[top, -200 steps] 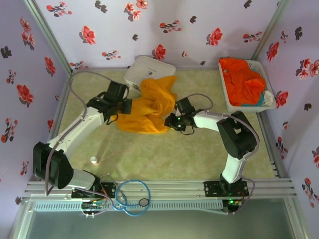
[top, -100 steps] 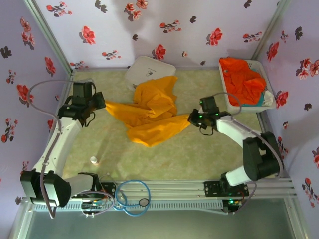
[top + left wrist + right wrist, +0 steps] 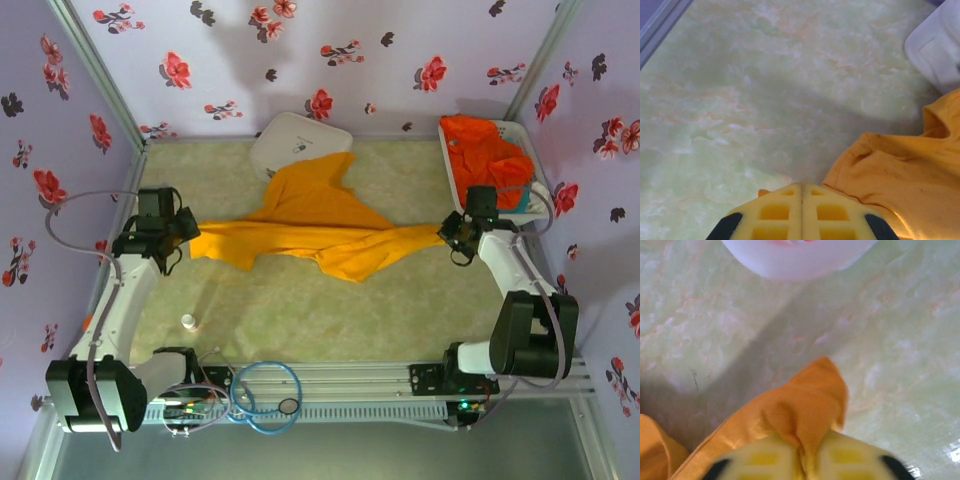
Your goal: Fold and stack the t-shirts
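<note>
A golden yellow-orange t-shirt is pulled out in a long band across the middle of the table. At its left end my left gripper is shut on the cloth; in the left wrist view the t-shirt hangs to the right of the closed yellow fingers, with a scrap of orange poking out on their left. At the right end my right gripper is shut on a bunched corner of the t-shirt that rises between its fingertips. A red-orange t-shirt lies heaped in the white basket.
A white rounded-square case lies at the back, partly under the shirt's upper flap. A small cylinder stands near the front left. Flowered walls close in the table on three sides; the basket rim is just beyond my right gripper.
Both arms have swung outward, left gripper to the left edge and right gripper toward the basket, stretching the crumpled yellow-orange shirt into a long band.
</note>
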You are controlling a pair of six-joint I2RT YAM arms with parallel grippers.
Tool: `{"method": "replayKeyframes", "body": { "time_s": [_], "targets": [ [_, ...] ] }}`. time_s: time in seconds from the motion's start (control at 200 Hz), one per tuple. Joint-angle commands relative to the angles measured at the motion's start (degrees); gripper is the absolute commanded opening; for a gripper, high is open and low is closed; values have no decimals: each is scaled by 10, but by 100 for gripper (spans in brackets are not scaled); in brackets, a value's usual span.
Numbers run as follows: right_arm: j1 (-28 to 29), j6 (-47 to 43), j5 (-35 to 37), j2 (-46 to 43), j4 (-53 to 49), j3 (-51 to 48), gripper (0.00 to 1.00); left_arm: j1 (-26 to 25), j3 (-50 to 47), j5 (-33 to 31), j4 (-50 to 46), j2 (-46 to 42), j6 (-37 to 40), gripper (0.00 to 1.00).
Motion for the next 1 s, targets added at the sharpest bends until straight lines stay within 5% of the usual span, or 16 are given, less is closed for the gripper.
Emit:
{"method": "replayKeyframes", "body": {
  "time_s": [0.0, 0.08, 0.225, 0.545, 0.995],
  "targets": [
    [-2, -26, -29, 23, -1, 25, 63, 7, -23, -24, 6, -1, -13, 1],
    [-1, -21, -47, 20, 16, 15, 86, 7, -36, -24, 6, 1, -18, 27],
    [23, -41, -38, -16, 19, -5, 92, 7, -53, -22, 0, -4, -23, 47],
    [230, -72, -21, -26, 60, -20, 87, -50, -103, 13, -2, -15, -67, 51],
    [491, -2, 80, 185, 73, 108, 75, -102, -159, 17, 2, 21, -112, 62]
  ]
}}
